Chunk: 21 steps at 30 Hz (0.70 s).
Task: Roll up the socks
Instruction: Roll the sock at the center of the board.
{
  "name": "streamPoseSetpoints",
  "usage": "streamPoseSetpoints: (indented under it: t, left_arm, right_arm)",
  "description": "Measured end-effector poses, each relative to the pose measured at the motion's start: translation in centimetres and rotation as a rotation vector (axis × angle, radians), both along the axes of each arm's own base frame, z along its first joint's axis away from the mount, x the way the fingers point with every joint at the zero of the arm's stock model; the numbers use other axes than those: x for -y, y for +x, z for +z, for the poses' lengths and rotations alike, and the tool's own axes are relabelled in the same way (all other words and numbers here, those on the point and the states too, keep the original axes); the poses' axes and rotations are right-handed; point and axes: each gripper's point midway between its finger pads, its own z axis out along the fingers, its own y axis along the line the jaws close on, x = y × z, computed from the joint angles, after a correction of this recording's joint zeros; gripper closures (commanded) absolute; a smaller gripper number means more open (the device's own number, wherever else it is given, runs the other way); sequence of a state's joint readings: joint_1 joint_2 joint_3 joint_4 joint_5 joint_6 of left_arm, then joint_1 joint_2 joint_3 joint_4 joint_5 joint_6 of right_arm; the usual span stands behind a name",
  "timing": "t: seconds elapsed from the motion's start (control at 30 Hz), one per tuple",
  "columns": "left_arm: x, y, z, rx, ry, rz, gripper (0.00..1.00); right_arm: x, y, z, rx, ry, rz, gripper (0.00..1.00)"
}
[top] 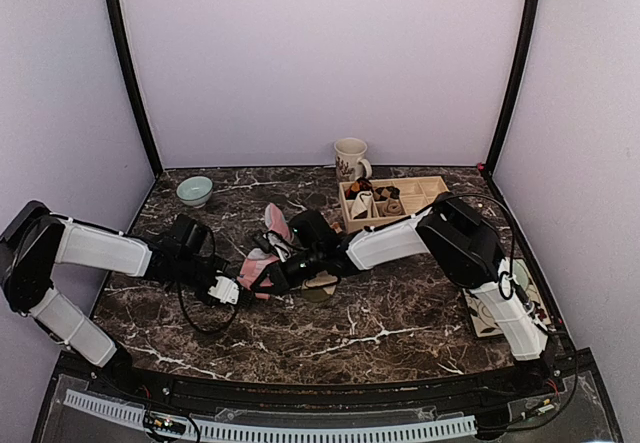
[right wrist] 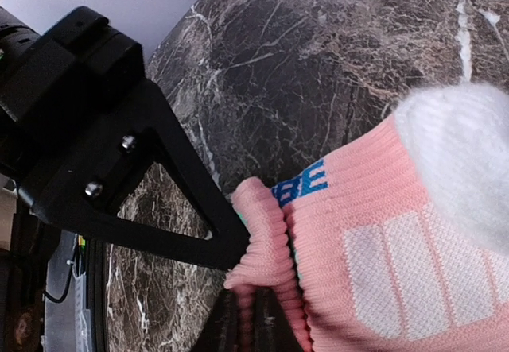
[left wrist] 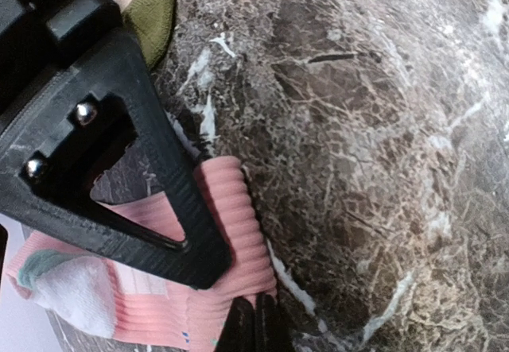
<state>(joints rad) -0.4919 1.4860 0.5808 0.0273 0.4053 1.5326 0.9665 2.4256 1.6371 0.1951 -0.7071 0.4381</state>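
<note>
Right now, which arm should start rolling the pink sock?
Right, probably: the right gripper pinches a curled fold of the pink sock, while the left gripper clamps its ribbed edge flat, as an anchor.

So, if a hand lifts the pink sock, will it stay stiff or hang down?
Probably floppy: the pink sock bunches into a soft fold where the right hand pinches its ribbed cuff. It is thin knit, so likely light, and the free end should sag. The ribbing looks grippy and unlikely to slip.

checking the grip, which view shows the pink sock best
Right wrist: the pink sock fills the lower right of the frame, a fold pinched in the right gripper. Left wrist shows its ribbed edge; top external only a small pink patch.
</note>
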Motion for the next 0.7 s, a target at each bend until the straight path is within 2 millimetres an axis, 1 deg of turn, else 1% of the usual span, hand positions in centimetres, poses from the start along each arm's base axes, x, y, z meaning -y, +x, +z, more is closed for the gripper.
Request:
streamPoseSetpoints:
  t: [0.03,0.1,0.13,0.27,0.3,0.33,0.37,0.4,0.47,0.53,0.63,0.7]
  left_arm:
    - [0.0,0.0,0.0,-0.003,0.004,0.0,1.0]
    - [0.1,0.0,0.0,-0.021,0.011,0.003,1.0]
    - [0.1,-0.1,0.1,-0.039,0.012,0.01,1.0]
    - [0.6,-0.1,0.9,-0.126,0.0,0.046,1.0]
    - [0.7,-0.1,1.2,-0.151,-0.004,0.054,1.0]
    - [0.9,-0.2,1.4,-0.178,-0.006,0.06,1.0]
    - [0.9,-0.3,1.5,-0.21,-0.005,0.07,1.0]
    - [1.0,-0.5,1.5,-0.248,0.002,0.078,1.0]
    - [1.2,-0.6,1.4,-0.348,0.014,0.105,1.0]
    - [1.4,-0.5,1.3,-0.437,0.019,0.134,1.0]
    - [1.5,-0.7,1.1,-0.539,0.024,0.176,1.0]
    - [1.5,-1.0,1.0,-0.601,0.027,0.202,1.0]
  right_arm:
    - [0.0,0.0,0.1,-0.002,0.006,-0.002,0.7]
    - [0.2,-0.2,0.3,0.004,0.024,-0.006,0.57]
    - [0.4,-0.3,0.6,0.022,0.043,-0.007,0.52]
    - [2.1,-1.0,1.8,0.074,0.095,-0.031,0.44]
    - [2.5,-0.9,2.1,0.086,0.11,-0.039,0.39]
    - [2.8,-0.9,2.3,0.099,0.125,-0.047,0.24]
    - [3.2,-0.7,2.5,0.114,0.139,-0.057,0.03]
    - [3.6,-0.7,2.8,0.131,0.154,-0.066,0.01]
    - [4.6,-0.5,3.5,0.174,0.184,-0.083,0.0]
    - [5.9,-0.8,4.5,0.234,0.214,-0.097,0.0]
    - [7.6,-1.1,6.4,0.331,0.259,-0.116,0.0]
    - [8.5,-1.3,8.1,0.418,0.295,-0.135,0.0]
